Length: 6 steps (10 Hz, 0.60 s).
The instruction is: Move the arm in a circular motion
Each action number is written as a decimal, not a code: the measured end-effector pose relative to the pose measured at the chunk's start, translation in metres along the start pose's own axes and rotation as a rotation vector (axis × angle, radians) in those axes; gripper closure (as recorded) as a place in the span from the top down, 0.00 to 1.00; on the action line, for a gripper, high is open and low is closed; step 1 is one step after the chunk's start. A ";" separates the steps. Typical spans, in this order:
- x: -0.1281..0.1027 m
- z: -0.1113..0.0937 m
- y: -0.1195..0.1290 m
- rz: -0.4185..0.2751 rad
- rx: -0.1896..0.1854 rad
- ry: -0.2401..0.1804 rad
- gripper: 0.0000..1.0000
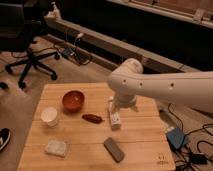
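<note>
The arm [165, 89] is thick, smooth and cream-white, and reaches in from the right edge across the wooden table [145, 135]. Its rounded elbow joint [126, 77] hangs over the table's middle back. A short cylindrical end [125, 101] points down from it, just behind a white bottle [115, 118] lying on the table. Part-open fingers show just past that end, so my gripper is in view.
On the table are a red bowl [73, 100], a white cup [50, 116], a small reddish-brown item [92, 118], a dark flat block [114, 149] and a pale sponge [56, 148]. An office chair [27, 50] stands far left. Cables and a blue box [176, 136] lie on the floor at right.
</note>
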<state>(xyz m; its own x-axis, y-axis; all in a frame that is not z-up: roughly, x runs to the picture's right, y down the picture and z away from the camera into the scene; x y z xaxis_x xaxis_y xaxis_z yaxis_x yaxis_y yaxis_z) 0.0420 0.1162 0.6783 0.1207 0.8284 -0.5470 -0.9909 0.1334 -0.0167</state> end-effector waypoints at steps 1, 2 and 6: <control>0.009 -0.008 0.051 -0.105 -0.044 0.000 0.73; 0.015 -0.013 0.087 -0.183 -0.078 0.001 0.73; -0.008 -0.029 0.227 -0.509 -0.219 -0.038 0.73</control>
<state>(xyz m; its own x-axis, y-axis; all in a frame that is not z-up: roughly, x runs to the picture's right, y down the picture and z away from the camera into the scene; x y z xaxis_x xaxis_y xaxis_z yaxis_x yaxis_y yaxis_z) -0.1858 0.1245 0.6547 0.5853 0.7085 -0.3943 -0.7958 0.4088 -0.4467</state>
